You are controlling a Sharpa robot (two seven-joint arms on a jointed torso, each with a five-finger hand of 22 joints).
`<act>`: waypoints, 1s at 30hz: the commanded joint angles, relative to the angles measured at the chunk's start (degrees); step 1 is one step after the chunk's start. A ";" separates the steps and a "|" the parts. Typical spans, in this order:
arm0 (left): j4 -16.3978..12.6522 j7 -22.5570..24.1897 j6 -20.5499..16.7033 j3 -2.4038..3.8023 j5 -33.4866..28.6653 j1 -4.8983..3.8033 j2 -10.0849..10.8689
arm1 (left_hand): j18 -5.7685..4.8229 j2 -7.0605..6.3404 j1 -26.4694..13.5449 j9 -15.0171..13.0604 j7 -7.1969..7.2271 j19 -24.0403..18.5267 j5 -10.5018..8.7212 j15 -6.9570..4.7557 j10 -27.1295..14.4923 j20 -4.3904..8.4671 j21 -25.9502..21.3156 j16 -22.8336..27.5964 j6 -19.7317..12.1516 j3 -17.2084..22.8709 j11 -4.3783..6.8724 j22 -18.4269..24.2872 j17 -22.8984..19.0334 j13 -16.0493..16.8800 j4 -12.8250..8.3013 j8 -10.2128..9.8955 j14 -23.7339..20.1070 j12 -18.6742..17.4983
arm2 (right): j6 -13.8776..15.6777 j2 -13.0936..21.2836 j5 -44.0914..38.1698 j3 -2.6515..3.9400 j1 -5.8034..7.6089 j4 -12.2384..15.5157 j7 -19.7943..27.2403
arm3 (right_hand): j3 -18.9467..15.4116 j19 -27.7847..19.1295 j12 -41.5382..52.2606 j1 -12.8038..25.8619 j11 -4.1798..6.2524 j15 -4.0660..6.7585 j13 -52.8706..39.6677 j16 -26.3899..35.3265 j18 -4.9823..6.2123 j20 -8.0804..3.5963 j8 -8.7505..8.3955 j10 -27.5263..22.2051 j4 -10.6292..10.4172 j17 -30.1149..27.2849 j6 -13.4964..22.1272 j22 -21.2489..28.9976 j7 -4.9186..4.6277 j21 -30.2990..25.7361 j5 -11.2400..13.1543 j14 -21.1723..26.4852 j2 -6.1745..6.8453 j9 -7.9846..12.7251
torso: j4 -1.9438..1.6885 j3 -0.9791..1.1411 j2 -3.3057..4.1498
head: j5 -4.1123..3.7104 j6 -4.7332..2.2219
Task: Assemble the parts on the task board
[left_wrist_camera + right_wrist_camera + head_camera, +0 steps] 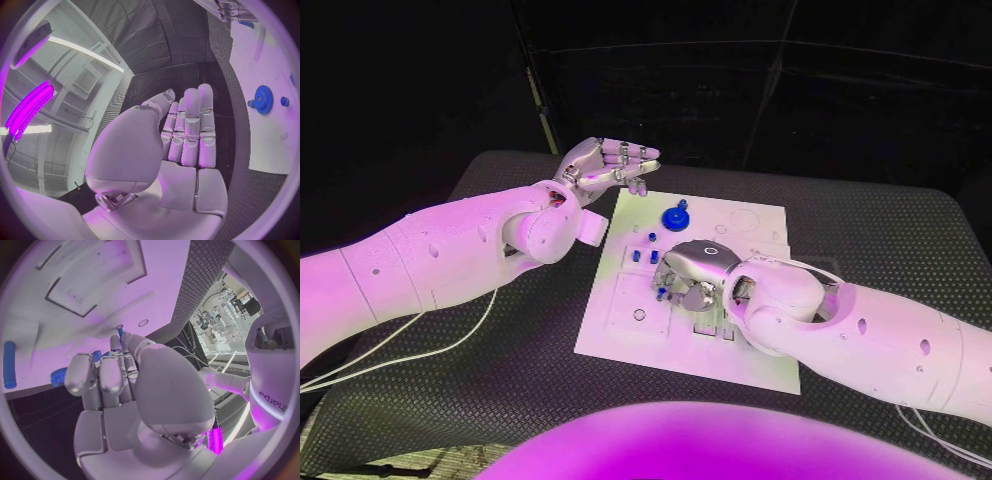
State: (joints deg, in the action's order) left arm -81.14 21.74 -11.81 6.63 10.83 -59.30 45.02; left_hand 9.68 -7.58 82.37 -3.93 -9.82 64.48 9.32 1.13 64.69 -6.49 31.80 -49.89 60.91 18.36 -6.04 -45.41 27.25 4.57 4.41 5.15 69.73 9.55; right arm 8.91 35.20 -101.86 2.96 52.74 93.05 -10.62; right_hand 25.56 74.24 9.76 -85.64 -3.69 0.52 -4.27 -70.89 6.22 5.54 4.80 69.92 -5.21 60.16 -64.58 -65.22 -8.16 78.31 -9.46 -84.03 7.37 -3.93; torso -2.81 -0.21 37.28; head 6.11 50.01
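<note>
The white task board (733, 345) is lying mid-table with a blue gear (675, 215) standing near its far edge and small blue pegs (643, 254) just beside the right hand. The right hand (692, 280) is hovering low over the board's middle with fingers curled down around a small blue part (97, 356); whether it is actually pinching it, cannot tell. The left hand (606, 163) is hanging off the board's far left corner, fingers pressed together and held out straight, holding nothing.
</note>
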 commanded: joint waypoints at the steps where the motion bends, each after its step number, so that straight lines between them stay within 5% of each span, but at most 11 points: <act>1: -0.06 0.54 0.23 0.08 -0.26 -0.12 -0.06 | 0.70 -0.12 0.24 0.05 -0.05 -0.26 -0.25 -0.08 -0.36 -0.27 -0.36 0.25 -0.48 -0.20 0.09 0.07 -0.07 -0.05 -0.17 -0.25 -0.38 0.36 | -0.53 -0.15 -0.31 0.00 -0.01 -0.10 0.54 | 0.10 0.27 -0.38 0.63 -0.32 0.14 0.02 -0.36 -1.01 0.04 -0.07 0.02 0.11 -0.02 -0.34 -0.06 -0.12 0.24 0.21 -1.47 0.16 -0.06 | 0.01 -0.02 -0.02 | 0.02 -0.01; 30: -0.01 0.34 0.54 0.08 -0.26 -0.11 -0.04 | 0.70 -0.10 0.22 0.05 -0.08 -0.27 -0.25 -0.06 -0.44 -0.29 -0.40 0.26 -0.55 -0.23 0.06 0.10 -0.09 -0.06 -0.17 -0.27 -0.38 0.38 | -4.03 -0.95 -1.00 -0.50 -0.23 -1.23 -1.07 | -0.45 -0.48 -1.19 2.49 -0.66 -0.11 0.20 -0.05 -0.82 0.23 -0.72 -1.04 0.12 -0.84 0.69 0.92 -0.38 -0.25 0.85 -1.26 0.48 0.09 | 0.03 -0.02 -0.03 | -0.02 -0.01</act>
State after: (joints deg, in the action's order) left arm -81.08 21.69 -11.75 6.63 10.82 -59.30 44.98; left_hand 9.68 -7.58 82.37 -3.94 -10.03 64.48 9.32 1.13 64.69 -6.49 31.57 -49.89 60.70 18.36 -6.03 -45.36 27.26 4.59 4.41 5.15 69.73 9.55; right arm 6.84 34.20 -102.24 2.56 52.51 91.93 -10.90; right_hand 25.39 74.10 8.80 -83.65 -4.33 0.51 -4.14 -70.88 6.22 5.68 4.34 69.27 -5.05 59.37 -64.24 -64.39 -8.61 78.31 -8.78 -84.03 7.99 -3.90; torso -2.77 -0.23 37.27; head 6.05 50.01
